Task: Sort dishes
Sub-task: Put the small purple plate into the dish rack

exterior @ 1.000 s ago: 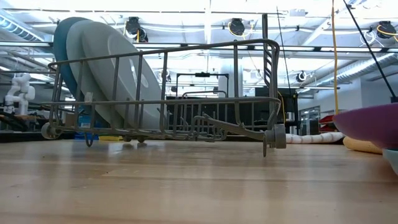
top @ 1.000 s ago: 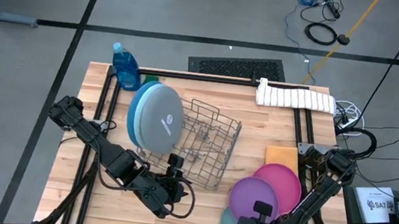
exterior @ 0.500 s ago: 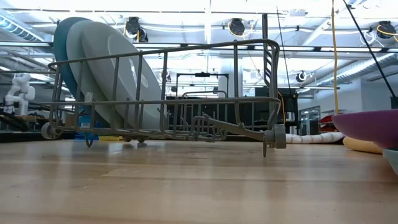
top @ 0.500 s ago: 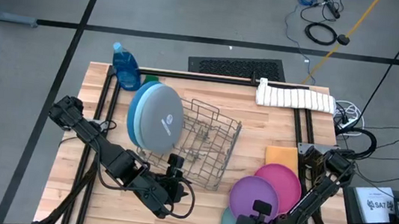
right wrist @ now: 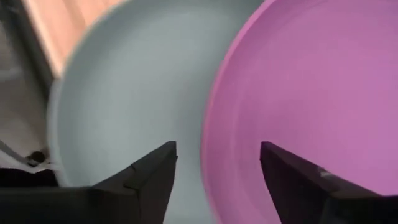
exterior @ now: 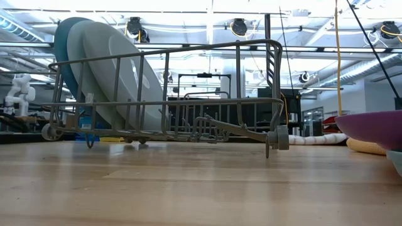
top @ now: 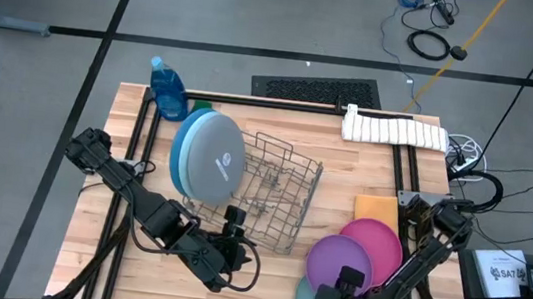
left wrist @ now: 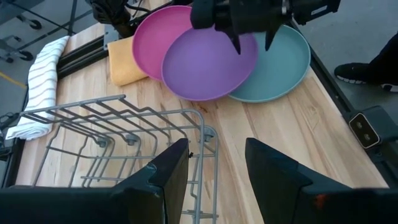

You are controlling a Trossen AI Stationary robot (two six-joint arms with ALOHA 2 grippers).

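While the left gripper (top: pixel 233 234) hovers high over the pale butcher-block wooden table (top: pixel 365 171) just in front of the grey wire dish rack (top: pixel 277 191), its two dark fingers stand spread and hold nothing. In the left wrist view those fingers (left wrist: pixel 166 174) frame the near corner of the rack's thin rod grid.

The right gripper (left wrist: pixel 254 38) hangs over the near right part of the table, directly above the small plates. Its fingers (right wrist: pixel 152 171) are parted, straddling the purple plate's edge where it overlaps the teal plate; no plate is gripped.

Three small flat round matte plastic plates lie overlapped on the table to the right of the rack:
- the purple plate (top: pixel 336 261) lies uppermost;
- the pink plate (top: pixel 382 240) lies partly under it, on the far side;
- the teal plate (left wrist: pixel 283 68) lies partly under it, at the near table edge.

Three larger matte round plates stand on edge, tilted, at the left end of the rack: the grey plate (top: pixel 217 160) in front, the pale blue plate (top: pixel 186 150) next behind, and the blue plate (exterior: pixel 61 37) at the back.

An orange square sponge (top: pixel 373 208) lies touching the pink plate's far rim. A white striped folded cloth (top: pixel 394 131) lies along the far edge. A translucent blue plastic bottle (top: pixel 167 89) stands at the far left corner.
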